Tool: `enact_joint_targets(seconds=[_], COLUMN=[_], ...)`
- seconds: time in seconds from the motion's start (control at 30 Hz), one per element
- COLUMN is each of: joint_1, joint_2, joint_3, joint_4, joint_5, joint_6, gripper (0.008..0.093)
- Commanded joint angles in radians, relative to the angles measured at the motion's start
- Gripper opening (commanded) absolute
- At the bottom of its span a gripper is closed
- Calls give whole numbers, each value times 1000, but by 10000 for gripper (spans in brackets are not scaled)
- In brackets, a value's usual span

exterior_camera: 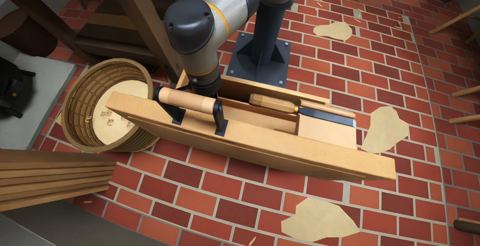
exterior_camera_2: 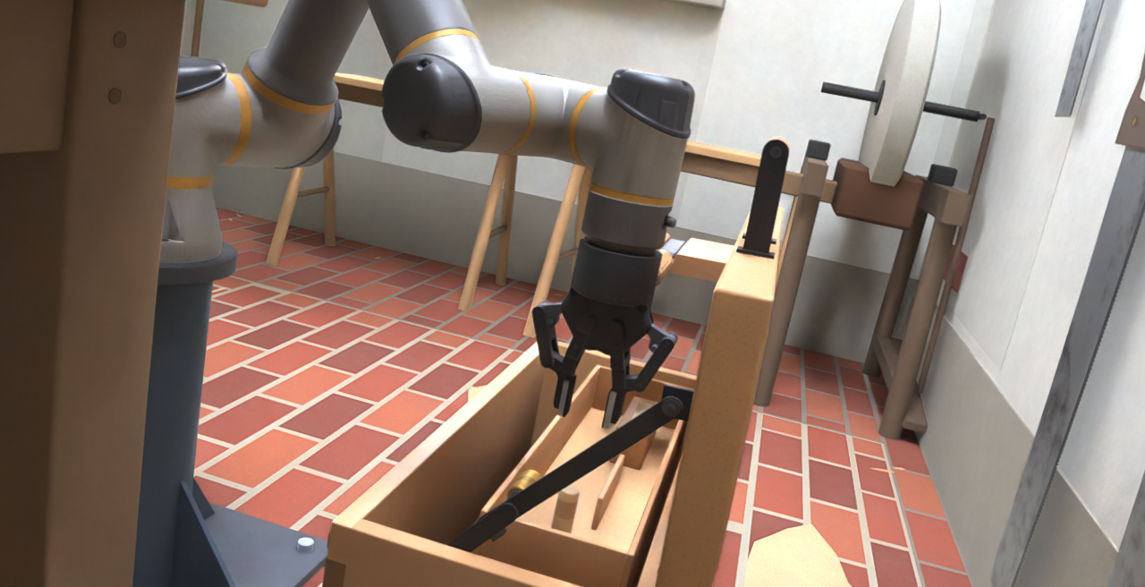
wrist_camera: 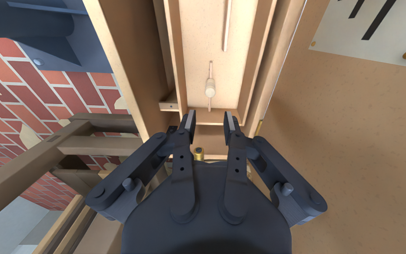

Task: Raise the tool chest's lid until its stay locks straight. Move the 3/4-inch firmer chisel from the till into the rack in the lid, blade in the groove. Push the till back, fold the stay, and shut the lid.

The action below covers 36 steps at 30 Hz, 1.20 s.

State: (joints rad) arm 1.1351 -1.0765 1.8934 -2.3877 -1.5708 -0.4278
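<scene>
My gripper [exterior_camera_2: 588, 403] hangs open and empty over the handle end of the tool chest [exterior_camera_2: 512, 496], its fingertips [wrist_camera: 209, 121] just above the end wall of the sliding till [wrist_camera: 209, 68], where a small pale peg [wrist_camera: 210, 89] stands up. The lid [exterior_camera: 248, 137] stands raised beside me. Its dark stay [exterior_camera_2: 572, 468] runs straight from the lid down into the box. The firmer chisel [exterior_camera: 298, 109], with a wooden handle and dark blade, lies along the far part of the till. The lid's carrying handle [exterior_camera: 188, 100] faces outward.
The raised lid's inner face [wrist_camera: 340, 142] is close on one side and the chest's front wall [exterior_camera_2: 416, 463] on the other. The robot's pedestal [exterior_camera: 265, 43] stands behind the chest. A wicker basket [exterior_camera: 107, 105] lies beside it, with stacked planks [exterior_camera: 50, 174] nearby.
</scene>
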Motion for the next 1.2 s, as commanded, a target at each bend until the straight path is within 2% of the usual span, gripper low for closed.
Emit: enact_joint_targets(seconds=[0.0, 0.5, 0.57, 0.9, 1.0, 1.17], joint_1=[0, 0, 0, -1, -24, -124], joint_2=[-1, -1, -1, -1, -2, 2], joint_3=[0, 0, 0, 0, -3, -24], joint_4=[0, 0, 0, 0, 3, 20], joint_5=[0, 0, 0, 0, 0, 0], joint_6=[-2, -8, -8, -9, -31, -129], gripper=[440, 440, 480, 480, 480, 480])
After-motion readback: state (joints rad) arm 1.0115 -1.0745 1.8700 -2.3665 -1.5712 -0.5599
